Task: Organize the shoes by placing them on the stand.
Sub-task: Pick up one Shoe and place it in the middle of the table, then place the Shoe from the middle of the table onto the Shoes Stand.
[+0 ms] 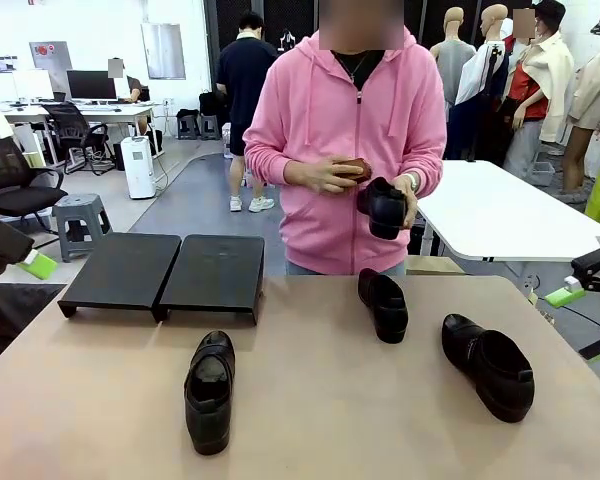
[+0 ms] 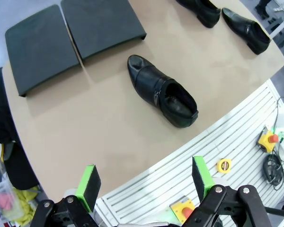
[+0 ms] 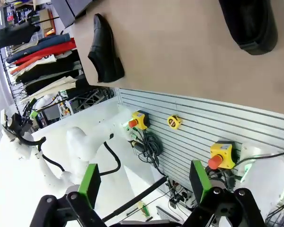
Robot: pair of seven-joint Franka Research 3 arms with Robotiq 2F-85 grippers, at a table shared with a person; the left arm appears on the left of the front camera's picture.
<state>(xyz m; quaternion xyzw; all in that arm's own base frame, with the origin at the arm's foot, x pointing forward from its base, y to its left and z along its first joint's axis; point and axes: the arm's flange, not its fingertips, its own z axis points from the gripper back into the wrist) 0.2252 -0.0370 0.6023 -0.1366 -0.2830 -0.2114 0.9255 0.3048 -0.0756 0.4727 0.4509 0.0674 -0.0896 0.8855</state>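
Observation:
A person in a pink hoodie at the far side holds one black shoe (image 1: 385, 206) in one hand and a brown brush-like thing in the other above the table edge. Three more black shoes lie on the tan table: one front left (image 1: 210, 390) (image 2: 163, 92) (image 3: 105, 49), one middle (image 1: 383, 303) (image 2: 201, 9), one right (image 1: 488, 365) (image 2: 246, 29) (image 3: 251, 23). The stand (image 1: 170, 272) (image 2: 71, 35), two low black platforms side by side, sits bare at the far left. My left gripper (image 1: 38, 264) (image 2: 145, 182) hangs open off the table's left edge. My right gripper (image 1: 582, 324) (image 3: 144, 182) is open off the right edge.
A white table (image 1: 500, 210) stands behind the person at the right. Below the near table edge runs a white slatted panel (image 2: 217, 142) with yellow stop buttons (image 3: 221, 155) and cables. Bare tabletop lies between the shoes and the stand.

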